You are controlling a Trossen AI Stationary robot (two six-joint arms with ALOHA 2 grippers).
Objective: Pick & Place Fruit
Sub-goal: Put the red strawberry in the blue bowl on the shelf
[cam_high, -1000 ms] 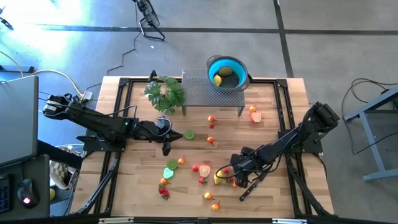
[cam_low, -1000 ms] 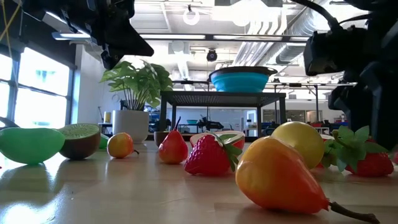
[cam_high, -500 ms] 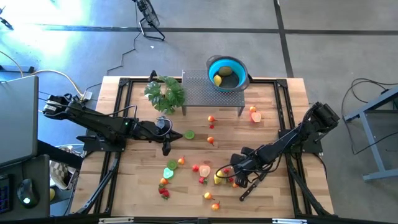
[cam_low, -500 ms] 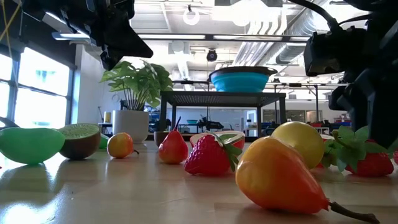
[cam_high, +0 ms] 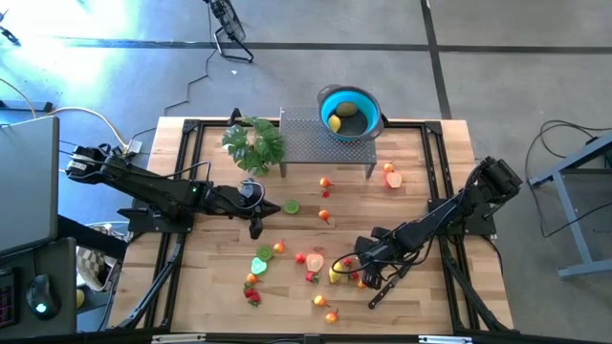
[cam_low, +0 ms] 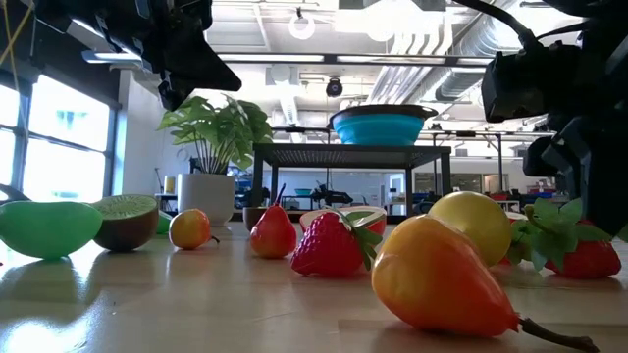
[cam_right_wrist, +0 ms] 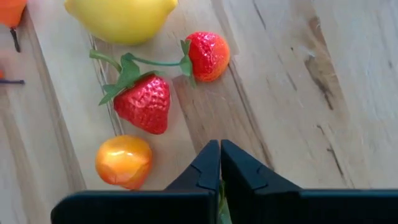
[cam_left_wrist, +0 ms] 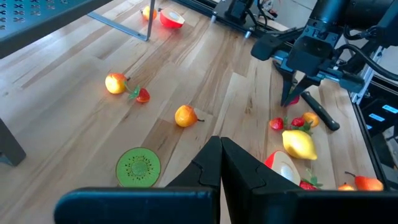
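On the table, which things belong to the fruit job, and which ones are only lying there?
For the job:
- lemon, strawberries, kiwi slice and other small fruits on the wood
- blue bowl, with a lemon inside
- right gripper, shut, low beside the lemon
- left gripper, shut, waiting mid-table

Lying about:
- leafy plant
- metal rack under the bowl
- knife

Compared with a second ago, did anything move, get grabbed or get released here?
The right gripper closed its jaws low over the table beside the strawberries. A sliver of green shows between the jaws, but whether anything is held cannot be told. Only the strawberry at those jaws shifted a little. The left gripper stayed shut and in place, and the lemon, bowl and plant stayed as they were.
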